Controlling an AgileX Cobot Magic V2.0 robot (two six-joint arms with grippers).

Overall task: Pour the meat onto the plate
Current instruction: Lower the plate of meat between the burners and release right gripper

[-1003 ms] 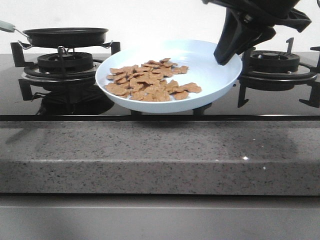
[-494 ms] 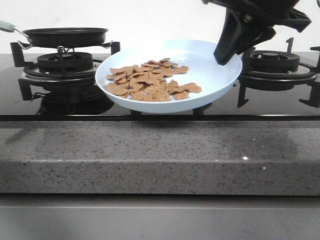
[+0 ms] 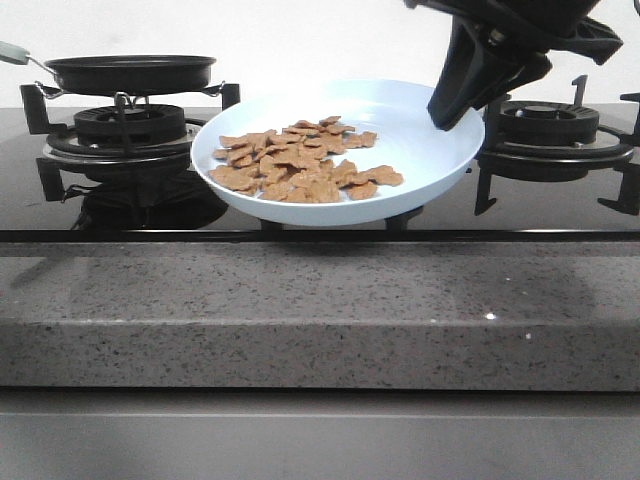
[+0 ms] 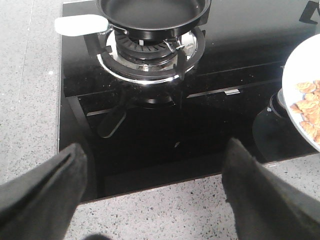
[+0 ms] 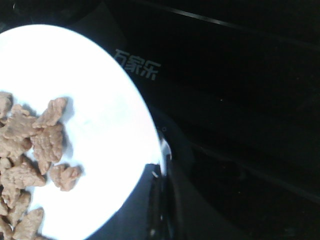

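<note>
The pale light-blue plate (image 3: pixel 420 140) hangs a little above the black hob between the two burners, tipped slightly down to the left. The meat (image 3: pixel 300 162), many small orange-brown slices, lies on its left half. My right gripper (image 3: pixel 447 112) is shut on the plate's right rim. In the right wrist view the plate (image 5: pixel 100 100) and meat (image 5: pixel 35 142) fill the left side, with the gripper (image 5: pixel 161 200) clamped on the rim. My left gripper (image 4: pixel 155 148) is open and empty over the hob's front edge. The plate's edge (image 4: pixel 300 65) and some meat (image 4: pixel 310 102) show in that view.
A black frying pan (image 3: pixel 130 72) with a pale handle (image 4: pixel 80 24) sits empty on the left burner (image 3: pixel 130 125). The right burner (image 3: pixel 555 125) stands behind my right gripper. A speckled grey stone counter edge (image 3: pixel 320 310) runs along the front.
</note>
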